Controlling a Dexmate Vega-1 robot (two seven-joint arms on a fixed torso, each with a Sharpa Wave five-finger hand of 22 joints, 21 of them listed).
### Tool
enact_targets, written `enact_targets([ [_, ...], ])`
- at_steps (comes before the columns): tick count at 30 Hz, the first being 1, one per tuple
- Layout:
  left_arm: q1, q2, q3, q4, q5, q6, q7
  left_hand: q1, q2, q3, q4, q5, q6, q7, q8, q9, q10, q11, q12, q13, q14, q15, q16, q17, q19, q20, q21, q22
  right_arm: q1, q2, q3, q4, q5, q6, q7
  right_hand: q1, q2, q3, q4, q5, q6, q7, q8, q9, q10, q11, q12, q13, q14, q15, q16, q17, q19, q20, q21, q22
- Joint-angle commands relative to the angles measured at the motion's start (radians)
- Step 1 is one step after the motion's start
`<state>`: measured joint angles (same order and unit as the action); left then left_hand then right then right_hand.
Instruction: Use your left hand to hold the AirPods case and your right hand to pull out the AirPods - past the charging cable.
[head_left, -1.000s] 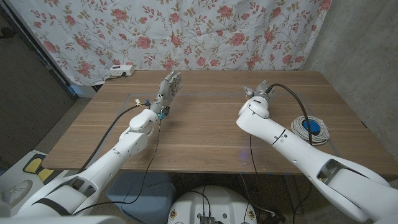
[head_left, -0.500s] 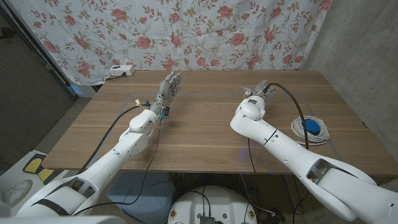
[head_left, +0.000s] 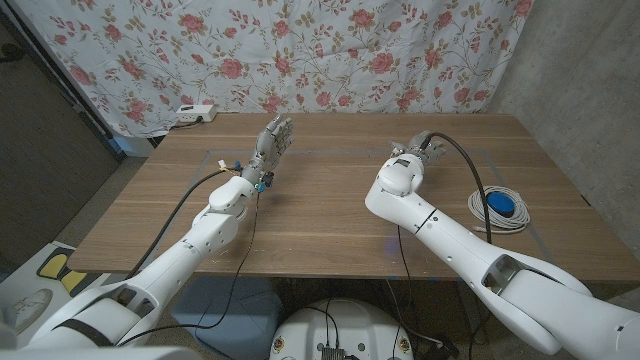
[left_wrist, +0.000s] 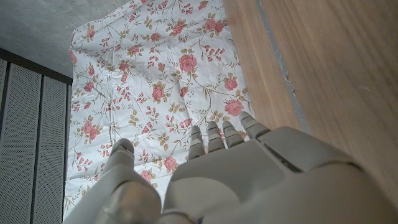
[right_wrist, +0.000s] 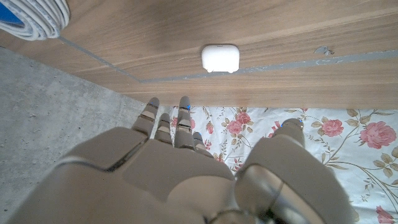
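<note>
The white AirPods case (right_wrist: 220, 58) lies shut on the wooden table (head_left: 330, 210), a short way beyond the fingertips of my right hand (right_wrist: 180, 168), close to a line marked on the wood. In the head view my right hand (head_left: 418, 150) hovers right of centre near the table's far side, fingers apart and holding nothing. A coiled white charging cable (head_left: 497, 209) with a blue piece in its middle lies to the right of that arm; the cable (right_wrist: 34, 18) sits off to one side of the case. My left hand (head_left: 272, 140) is raised over the far left-centre, open and empty.
A white power strip (head_left: 193, 114) sits at the table's far left corner. A floral cloth (head_left: 300, 50) hangs behind the table, also seen past my left hand (left_wrist: 217, 180). Thin lines mark a rectangle on the wood. A grey wall stands at the right.
My right arm has swung its elbow and forearm leftward while its hand stayed near the same spot. The left arm has not moved.
</note>
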<state>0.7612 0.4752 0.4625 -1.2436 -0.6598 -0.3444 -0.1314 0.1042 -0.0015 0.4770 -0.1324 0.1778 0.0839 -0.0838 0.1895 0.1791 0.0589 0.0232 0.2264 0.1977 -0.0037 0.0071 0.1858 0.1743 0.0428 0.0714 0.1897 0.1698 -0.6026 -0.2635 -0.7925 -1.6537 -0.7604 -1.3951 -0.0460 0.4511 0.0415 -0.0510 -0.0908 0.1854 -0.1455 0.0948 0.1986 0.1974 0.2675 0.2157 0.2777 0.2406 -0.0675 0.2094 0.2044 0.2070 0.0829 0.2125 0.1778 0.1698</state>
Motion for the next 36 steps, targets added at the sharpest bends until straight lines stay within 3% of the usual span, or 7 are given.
enact_targets([
  [1, -0.002, -0.002, 0.001, 0.003, -0.002, 0.004, 0.001, 0.002, 0.009, -0.002, 0.0, 0.005, 0.007, 0.003, -0.001, 0.003, 0.013, 0.002, -0.003, 0.004, -0.001, 0.004, 0.0, 0.004, -0.003, 0.002, 0.003, 0.005, 0.027, 0.003, -0.016, 0.044, 0.043, -0.001, -0.007, -0.009, 0.005, 0.0, 0.002, 0.007, -0.008, 0.0, -0.002, 0.003, 0.005, 0.001, -0.002, 0.003, 0.006, 0.004, 0.005, 0.002, -0.005, -0.001, 0.005, 0.002],
  [22, -0.009, -0.002, 0.005, 0.009, -0.002, 0.005, -0.006, 0.002, 0.01, -0.003, 0.0, 0.005, 0.005, 0.002, -0.002, 0.003, 0.017, 0.002, -0.002, 0.004, 0.001, 0.003, 0.0, 0.004, -0.003, 0.002, 0.003, 0.005, 0.046, 0.018, -0.026, 0.111, 0.047, -0.001, -0.003, -0.01, 0.006, 0.001, 0.001, 0.007, -0.013, 0.001, -0.002, 0.003, -0.001, 0.0, -0.007, 0.003, 0.006, 0.005, 0.006, 0.002, -0.004, -0.001, 0.007, 0.002],
  [36, -0.006, 0.004, 0.006, 0.0, -0.007, 0.017, -0.011, 0.002, 0.01, -0.004, 0.0, 0.005, 0.004, 0.004, -0.002, 0.003, 0.016, 0.002, -0.003, 0.004, 0.0, 0.004, 0.0, 0.004, -0.004, 0.001, 0.003, 0.005, 0.065, 0.028, -0.047, 0.167, 0.099, -0.001, -0.06, -0.01, 0.008, 0.002, 0.001, 0.007, -0.02, 0.001, -0.004, 0.003, -0.006, 0.0, -0.01, 0.004, 0.001, 0.004, 0.004, 0.002, -0.003, -0.002, 0.008, 0.002],
])
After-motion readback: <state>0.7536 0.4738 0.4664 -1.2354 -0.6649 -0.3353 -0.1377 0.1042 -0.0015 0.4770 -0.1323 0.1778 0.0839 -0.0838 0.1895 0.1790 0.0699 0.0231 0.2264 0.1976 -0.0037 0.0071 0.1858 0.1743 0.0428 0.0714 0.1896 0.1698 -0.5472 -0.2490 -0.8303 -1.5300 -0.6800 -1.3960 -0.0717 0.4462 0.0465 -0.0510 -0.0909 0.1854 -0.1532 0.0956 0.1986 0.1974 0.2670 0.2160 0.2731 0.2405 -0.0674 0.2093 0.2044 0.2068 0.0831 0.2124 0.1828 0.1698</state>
